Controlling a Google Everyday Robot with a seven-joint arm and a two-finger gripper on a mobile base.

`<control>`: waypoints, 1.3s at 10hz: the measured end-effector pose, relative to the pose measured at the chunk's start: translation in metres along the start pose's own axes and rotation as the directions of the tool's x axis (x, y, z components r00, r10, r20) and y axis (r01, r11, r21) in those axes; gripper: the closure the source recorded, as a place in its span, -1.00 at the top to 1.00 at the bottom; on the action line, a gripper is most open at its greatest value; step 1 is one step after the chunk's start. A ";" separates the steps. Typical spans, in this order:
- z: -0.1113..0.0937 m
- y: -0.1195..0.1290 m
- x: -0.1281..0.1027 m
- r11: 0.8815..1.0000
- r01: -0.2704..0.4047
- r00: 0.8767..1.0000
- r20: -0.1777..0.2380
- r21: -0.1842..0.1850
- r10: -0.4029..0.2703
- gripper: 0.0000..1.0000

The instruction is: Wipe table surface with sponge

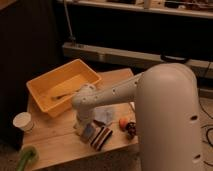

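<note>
The light wooden table surface (55, 142) fills the lower left of the camera view. My white arm reaches down over it from the right. My gripper (83, 128) points down at the middle of the tabletop and is shut on the sponge (89, 133), a small blue-grey pad pressed against the wood. The wrist hides most of the fingers.
A yellow tray (46, 85) with a utensil inside takes up the back left of the table. A blue-grey cloth (105, 114) lies just behind the sponge and a striped block (103, 138) right of it. An orange fruit (123, 123), a white cup (23, 121) and a green object (27, 157) are nearby.
</note>
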 end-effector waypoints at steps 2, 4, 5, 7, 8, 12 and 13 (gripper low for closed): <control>0.009 -0.014 -0.002 1.000 -0.014 1.000 -0.010 -0.006 0.014 -0.87; 0.021 -0.015 -0.015 1.000 -0.001 1.000 -0.010 -0.022 0.001 -0.87; 0.026 -0.015 -0.021 1.000 0.006 1.000 -0.009 -0.028 -0.006 -0.87; 0.036 -0.006 -0.045 0.998 0.048 0.999 -0.012 -0.040 -0.049 -0.87; 0.039 -0.003 -0.052 0.997 0.064 0.998 -0.012 -0.044 -0.065 -0.87; 0.038 -0.001 -0.055 0.996 0.073 0.997 -0.012 -0.046 -0.073 -0.87; 0.038 0.001 -0.056 0.996 0.079 0.997 -0.012 -0.046 -0.080 -0.87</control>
